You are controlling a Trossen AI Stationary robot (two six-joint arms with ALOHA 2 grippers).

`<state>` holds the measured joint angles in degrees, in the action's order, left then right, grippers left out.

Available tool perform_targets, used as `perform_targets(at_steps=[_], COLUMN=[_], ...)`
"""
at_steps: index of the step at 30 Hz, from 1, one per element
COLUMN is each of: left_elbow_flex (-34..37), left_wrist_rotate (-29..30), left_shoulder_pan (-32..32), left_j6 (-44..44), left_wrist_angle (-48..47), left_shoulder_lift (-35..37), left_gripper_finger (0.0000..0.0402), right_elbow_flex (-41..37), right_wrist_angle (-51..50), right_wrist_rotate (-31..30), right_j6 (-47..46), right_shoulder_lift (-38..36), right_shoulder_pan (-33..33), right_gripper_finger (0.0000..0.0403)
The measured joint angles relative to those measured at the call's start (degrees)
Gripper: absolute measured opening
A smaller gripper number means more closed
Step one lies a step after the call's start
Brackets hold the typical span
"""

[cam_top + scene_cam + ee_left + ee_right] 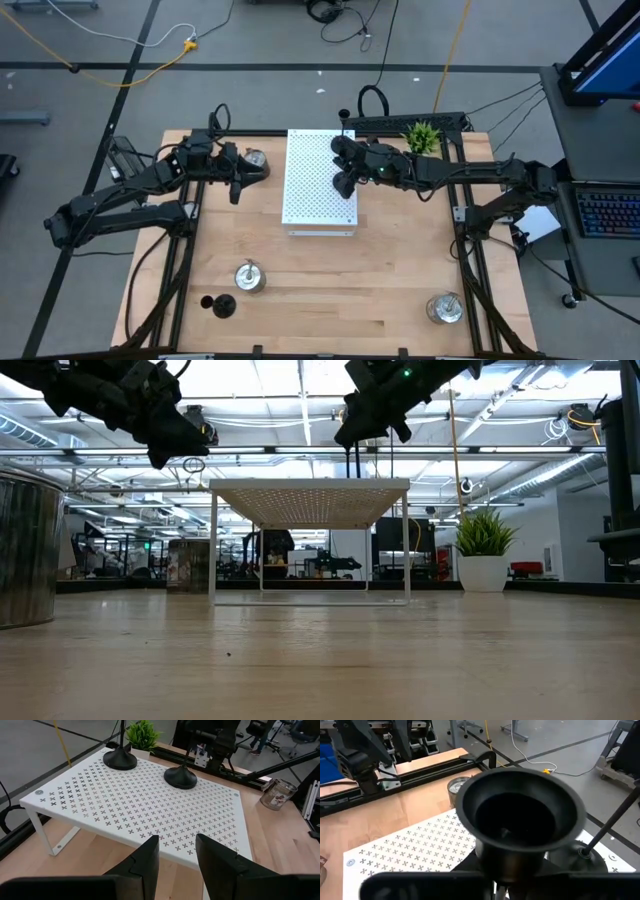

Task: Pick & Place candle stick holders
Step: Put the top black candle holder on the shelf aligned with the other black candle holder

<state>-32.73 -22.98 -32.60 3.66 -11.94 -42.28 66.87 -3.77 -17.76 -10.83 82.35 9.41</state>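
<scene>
From above, the right claw hangs over the white perforated board, gripping a black candle stick holder, while the left claw waits beside the board's left edge near a silver holder. The left wrist view shows that claw's fingers slightly parted and empty, with two black holders on the board. In the right wrist view the gripped holder's cup takes up the middle of the frame.
</scene>
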Motion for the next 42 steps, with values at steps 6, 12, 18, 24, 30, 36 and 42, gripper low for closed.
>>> perform_targets(at_steps=[6, 12, 18, 24, 30, 36, 42], left_elbow_flex=[0.0, 0.0, 0.0, 0.0, 0.0, 0.0, 0.0], left_wrist_rotate=[0.0, 0.0, 0.0, 0.0, 0.0, 0.0, 0.0], left_shoulder_pan=[0.02, 0.02, 0.02, 0.02, 0.0, 0.02, 0.02], left_j6=[0.0, -0.02, -0.15, -0.16, -0.18, -0.2, -0.2], left_wrist_angle=[-0.02, -0.02, -0.02, -0.02, -0.04, -0.04, -0.03], left_shoulder_lift=[0.0, 0.0, 0.0, 0.0, 0.0, 0.0, 0.0], left_gripper_finger=[0.0133, 0.0133, 0.0133, 0.0133, 0.0133, 0.0133, 0.0133], right_elbow_flex=[0.0, 0.0, 0.0, 0.0, 0.0, 0.0, 0.0], right_wrist_angle=[2.44, 2.29, 2.3, 2.16, 1.76, 1.79, 1.78], right_wrist_rotate=[-0.07, -0.09, -0.09, -0.11, -0.15, -0.28, -0.29], right_j6=[0.12, 0.85, 1.17, 1.67, 2.33, 2.75, 2.99], right_shoulder_lift=[0.0, 0.0, 0.0, 0.0, 0.0, 0.0, 0.0], right_shoulder_pan=[0.0, 0.0, 0.0, 0.0, 0.0, 0.0, 0.0], right_gripper_finger=[0.0043, 0.0048, 0.0045, 0.0045, 0.0045, 0.0045, 0.0045])
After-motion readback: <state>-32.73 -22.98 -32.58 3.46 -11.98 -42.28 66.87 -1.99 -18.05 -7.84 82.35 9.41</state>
